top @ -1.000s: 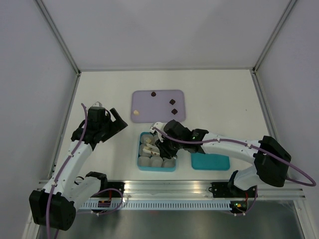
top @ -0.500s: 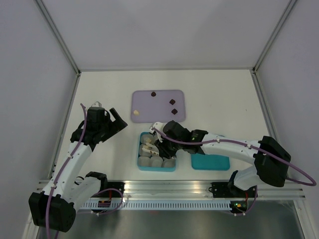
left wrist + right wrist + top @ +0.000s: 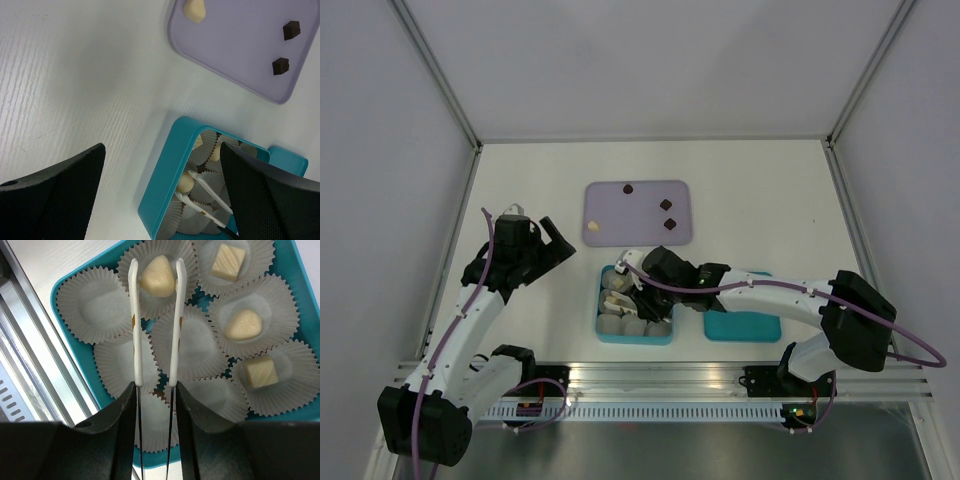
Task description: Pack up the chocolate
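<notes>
right gripper [image 3: 157,265] is reaching into the teal box [image 3: 636,340], which is sitting by the near edge of the table [image 3: 770,190]. its long white tong fingers [image 3: 135,330] are pinching a rounded cream-white chocolate piece [image 3: 157,282] from both sides, over a cup by the box's left edge. can't tell if the piece is resting in the cup or hanging just above it. pleated white paper cups [image 3: 90,305] are filling the box. three more cream chocolates [image 3: 242,324] are sitting one per cup, and the other cups in view are showing no chocolate. teal lid [image 3: 742,326] is lying flat just right of the box. left gripper [image 3: 162,146] is hovering over bare table left of the box, jaws standing wide apart and gripping nothing. lavender tray [image 3: 638,225] is lying beyond the box toward the table's middle. one cream piece [image 3: 594,229] is sitting at the tray's near left corner. two dark chocolate pieces [image 3: 666,203] are sitting near its right edge. a third dark piece [image 3: 627,188] is sitting by the far edge, left of centre.
</notes>
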Motion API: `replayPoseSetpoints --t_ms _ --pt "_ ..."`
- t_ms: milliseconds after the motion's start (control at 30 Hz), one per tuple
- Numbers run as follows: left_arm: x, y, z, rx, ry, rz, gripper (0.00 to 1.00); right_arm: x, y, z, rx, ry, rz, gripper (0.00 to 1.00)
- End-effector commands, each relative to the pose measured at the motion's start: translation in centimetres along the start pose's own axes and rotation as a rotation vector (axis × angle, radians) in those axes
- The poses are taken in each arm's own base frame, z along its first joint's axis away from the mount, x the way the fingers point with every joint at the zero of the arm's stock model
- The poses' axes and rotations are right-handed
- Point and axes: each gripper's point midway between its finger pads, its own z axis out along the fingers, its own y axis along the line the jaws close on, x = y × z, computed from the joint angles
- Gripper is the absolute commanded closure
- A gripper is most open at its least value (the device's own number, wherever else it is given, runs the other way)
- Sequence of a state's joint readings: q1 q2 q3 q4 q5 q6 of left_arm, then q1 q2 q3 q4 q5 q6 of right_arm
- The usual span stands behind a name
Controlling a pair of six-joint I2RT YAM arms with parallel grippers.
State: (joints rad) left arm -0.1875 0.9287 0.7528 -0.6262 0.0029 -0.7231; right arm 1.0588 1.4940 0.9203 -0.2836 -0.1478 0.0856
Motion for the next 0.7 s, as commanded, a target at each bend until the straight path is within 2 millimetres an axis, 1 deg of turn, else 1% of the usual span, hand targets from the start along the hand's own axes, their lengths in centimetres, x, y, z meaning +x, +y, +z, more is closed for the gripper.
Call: replayPoseSetpoints --t_ms 0,333,667 --pt "-1.08 -0.94 -0.48 0.031 -0.03 0.038 0.0 -1.15 0.33 0.44 -0.003 -0.043 -0.004 0.84" --pt "-1.07 -1.1 -0.6 0.04 -0.03 0.041 0.0 -0.96 0.42 0.85 0.003 -0.027 0.0 0.83" --pt "-0.92 -0.93 -0.34 0.031 -0.022 0.043 0.0 -0.87 0.15 1.24 0.019 -0.02 0.006 0.78"
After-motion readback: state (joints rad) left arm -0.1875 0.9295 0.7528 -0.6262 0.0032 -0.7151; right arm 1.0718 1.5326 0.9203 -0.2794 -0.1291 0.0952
